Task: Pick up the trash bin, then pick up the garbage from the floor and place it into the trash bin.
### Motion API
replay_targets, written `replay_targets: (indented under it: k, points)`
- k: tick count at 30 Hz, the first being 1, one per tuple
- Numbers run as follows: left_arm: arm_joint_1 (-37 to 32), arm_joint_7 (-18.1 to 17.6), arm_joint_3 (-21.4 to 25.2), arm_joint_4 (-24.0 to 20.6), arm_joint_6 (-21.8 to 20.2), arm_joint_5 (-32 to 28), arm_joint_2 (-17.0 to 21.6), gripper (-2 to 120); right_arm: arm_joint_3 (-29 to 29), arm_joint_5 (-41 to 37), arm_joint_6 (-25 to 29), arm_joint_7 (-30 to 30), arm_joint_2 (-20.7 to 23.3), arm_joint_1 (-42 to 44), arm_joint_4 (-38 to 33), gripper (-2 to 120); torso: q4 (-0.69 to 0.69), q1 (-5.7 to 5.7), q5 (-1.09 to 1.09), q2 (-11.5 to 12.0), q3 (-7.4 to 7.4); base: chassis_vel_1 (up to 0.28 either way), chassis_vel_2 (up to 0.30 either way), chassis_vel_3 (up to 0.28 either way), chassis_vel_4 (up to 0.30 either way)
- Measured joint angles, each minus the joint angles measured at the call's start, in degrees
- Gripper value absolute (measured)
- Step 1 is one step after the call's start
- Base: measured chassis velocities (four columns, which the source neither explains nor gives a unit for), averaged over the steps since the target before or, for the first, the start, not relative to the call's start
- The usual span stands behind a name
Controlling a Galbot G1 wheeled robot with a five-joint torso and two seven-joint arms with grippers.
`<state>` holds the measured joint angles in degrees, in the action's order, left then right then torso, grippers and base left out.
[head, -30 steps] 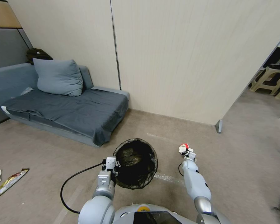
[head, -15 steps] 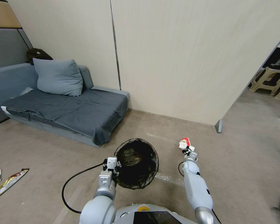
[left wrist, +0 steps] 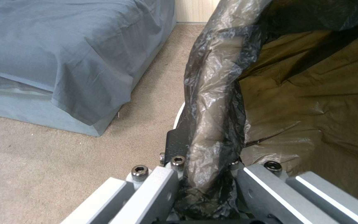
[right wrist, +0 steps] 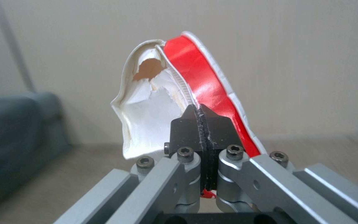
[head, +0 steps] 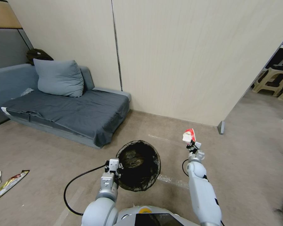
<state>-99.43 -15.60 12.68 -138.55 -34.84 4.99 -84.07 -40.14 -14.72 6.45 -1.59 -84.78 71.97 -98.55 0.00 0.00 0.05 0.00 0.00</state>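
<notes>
Now raised higher than a second ago, the right end effector (head: 191, 145) clamps a red-and-white wrapper (head: 188, 136); beside it, the left end effector (head: 117, 170) grips the trash bin (head: 139, 164) rim, ready for the drop.

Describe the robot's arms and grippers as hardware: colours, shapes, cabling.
Both arms are rounded white-grey shells with silver joints. A black cable loops off the left arm; a shorter one runs by the right arm. Each gripper has grey metal linkage bars, hex bolts and black fingertip pads.
</notes>
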Motion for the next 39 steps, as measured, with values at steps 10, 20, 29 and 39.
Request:
replay_targets:
  k: [10,20,29,39]
  points:
    - [0.4,0.05,-1.3,0.77,0.05,-0.03,0.18,0,3.14,-2.58,6.51,-15.4,0.7,10.05,-20.15,0,0.01,0.0,-0.05,0.0,0.0,0.0,0.0,0.0,0.0]
    - [0.66,0.14,-2.03,0.96,0.13,-0.02,0.28,0,5.53,-3.69,9.74,-29.48,2.75,13.25,-23.86,0,0.0,0.0,-0.05,0.0,0.0,0.0,0.0,0.0,0.0]
    - [0.82,0.12,-2.51,1.13,0.24,-0.04,0.28,0,10.95,1.5,11.89,-31.22,3.67,16.75,-23.65,0,0.0,0.0,-0.05,0.0,0.0,0.0,0.0,0.0,0.0]
    - [1.0,0.08,-2.59,1.26,0.29,0.05,0.22,0,14.91,5.82,14.64,-32.16,4.6,20.1,-20.73,0,0.0,0.0,-0.05,0.0,0.0,0.0,0.0,0.0,0.0]
